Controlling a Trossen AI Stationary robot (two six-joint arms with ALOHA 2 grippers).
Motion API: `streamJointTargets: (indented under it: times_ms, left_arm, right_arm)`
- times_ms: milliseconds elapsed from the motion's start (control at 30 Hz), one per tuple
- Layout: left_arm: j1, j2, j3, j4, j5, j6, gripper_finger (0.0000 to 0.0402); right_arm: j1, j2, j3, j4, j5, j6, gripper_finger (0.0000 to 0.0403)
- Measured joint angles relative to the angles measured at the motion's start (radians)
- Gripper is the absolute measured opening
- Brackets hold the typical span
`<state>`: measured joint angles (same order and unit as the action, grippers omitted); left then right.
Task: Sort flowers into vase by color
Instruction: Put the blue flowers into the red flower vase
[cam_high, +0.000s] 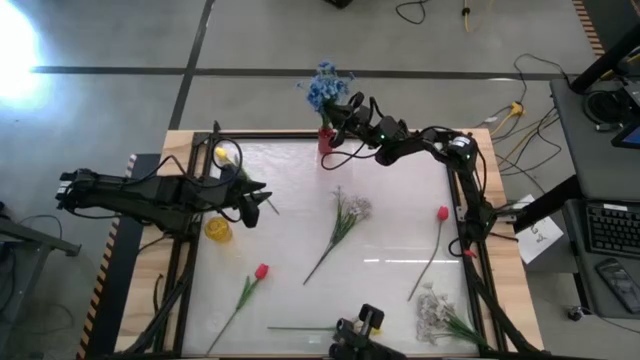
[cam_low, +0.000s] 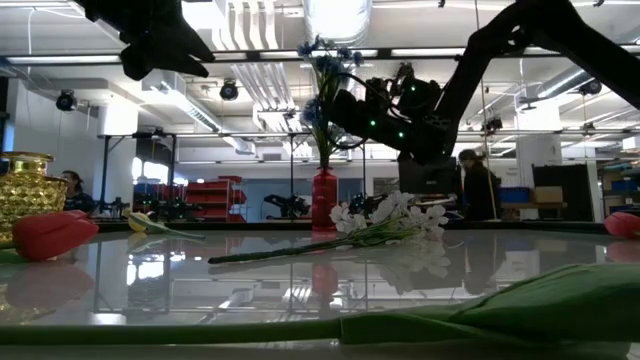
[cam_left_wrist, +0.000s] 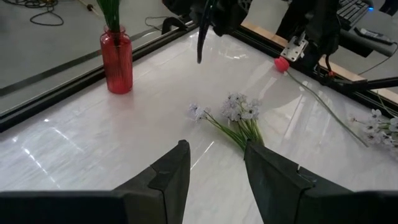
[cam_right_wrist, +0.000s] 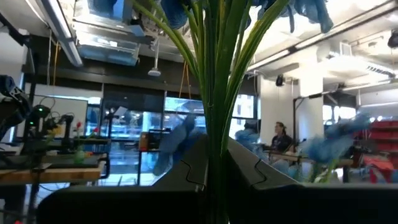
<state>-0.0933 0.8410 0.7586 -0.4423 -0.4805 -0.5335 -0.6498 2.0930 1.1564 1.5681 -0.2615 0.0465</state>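
A bunch of blue flowers (cam_high: 324, 85) stands upright with its stems in a red vase (cam_high: 326, 141) at the table's far edge. My right gripper (cam_high: 341, 113) is shut on those stems just above the vase. My left gripper (cam_high: 268, 201) hovers open over the table's left part, touching nothing. A white spray (cam_high: 350, 211) lies in the middle of the table and another white spray (cam_high: 436, 311) near the right front corner. Two red tulips (cam_high: 261, 271) (cam_high: 442, 213) lie flat. A yellow tulip (cam_high: 222, 154) lies near the far left corner. A yellow vase (cam_high: 218, 230) stands below my left gripper. My right gripper pinches the blue flowers' green stems (cam_right_wrist: 215, 118) between its two fingers (cam_right_wrist: 187, 167), below the blooms and above the vase's mouth. The fingers come in roughly level from the table's right side, across the stems. The bunch stays upright, its lower stems in the red vase (cam_low: 323, 199).
A loose green stem (cam_high: 300, 328) lies along the near edge beside a black camera mount (cam_high: 360, 330). A black frame (cam_high: 190, 240) rims the white table. People sit in the room beyond the table (cam_low: 478, 185).
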Motion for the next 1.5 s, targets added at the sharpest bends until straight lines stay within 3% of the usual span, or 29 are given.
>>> streamJointTargets:
  times_ms: [633, 1067, 1267, 1500]
  left_arm:
    - [0.025, 0.001, 0.104, -0.174, -0.006, 0.054, 0.0141]
    - [0.026, 0.000, 0.103, -0.198, -0.008, 0.059, 0.0141]
    - [0.026, -0.001, 0.103, -0.198, -0.007, 0.070, 0.0141]
    - [0.034, -0.001, 0.110, -0.205, -0.003, 0.052, 0.0141]
  right_arm:
    - [0.024, -0.007, -0.069, -0.053, 0.000, 0.061, 0.0023]
    - [0.042, -0.019, -0.092, -0.099, -0.008, 0.059, 0.0129]
    - [0.050, -0.121, -0.138, -0.262, -0.002, 0.017, 0.0150]
    - [0.062, -0.339, -0.163, -0.778, 0.046, -0.085, 0.0166]
